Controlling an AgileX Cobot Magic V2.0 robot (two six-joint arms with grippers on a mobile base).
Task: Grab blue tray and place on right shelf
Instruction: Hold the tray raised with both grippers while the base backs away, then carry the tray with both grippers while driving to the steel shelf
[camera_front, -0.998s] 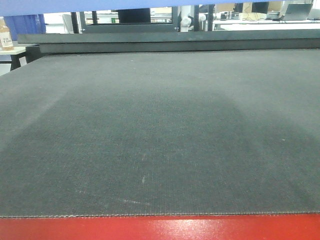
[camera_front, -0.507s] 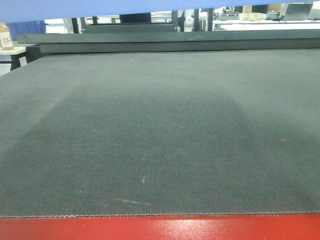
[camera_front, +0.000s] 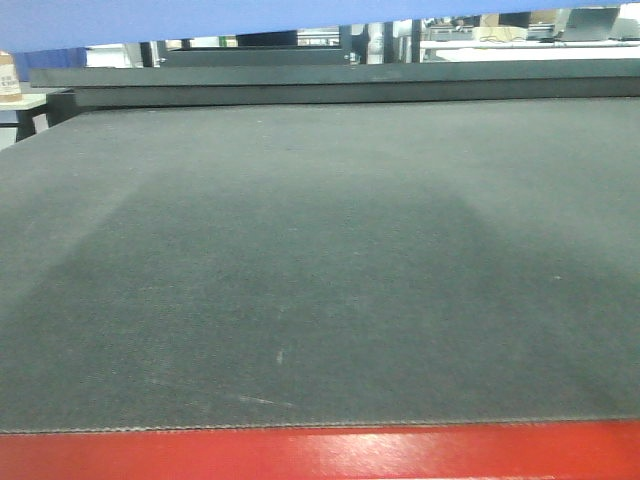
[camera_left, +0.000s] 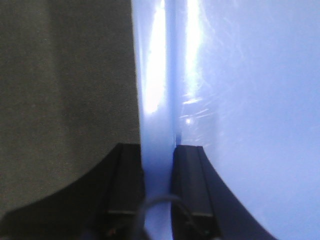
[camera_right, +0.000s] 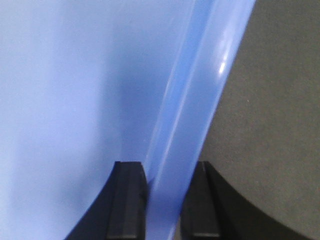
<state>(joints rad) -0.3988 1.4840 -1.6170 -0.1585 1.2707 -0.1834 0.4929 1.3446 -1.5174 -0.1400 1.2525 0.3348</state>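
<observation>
The blue tray (camera_front: 200, 18) is held up in the air; its underside fills the top edge of the front view. In the left wrist view my left gripper (camera_left: 157, 185) is shut on the tray's left rim (camera_left: 156, 90), one black finger on each side. In the right wrist view my right gripper (camera_right: 167, 200) is shut on the tray's right rim (camera_right: 200, 100) in the same way. The tray's glossy inside (camera_right: 65, 100) fills most of both wrist views. The right shelf is out of view.
The dark grey mat (camera_front: 320, 260) of the red-edged table (camera_front: 320, 455) lies below the tray. A raised dark ledge (camera_front: 340, 82) runs along the table's far side. Benches and equipment stand behind it. A bottle (camera_front: 8, 75) stands at far left.
The tray's blue underside has come lower into the top of the front view, covering more of the background. The view has shifted slightly.
</observation>
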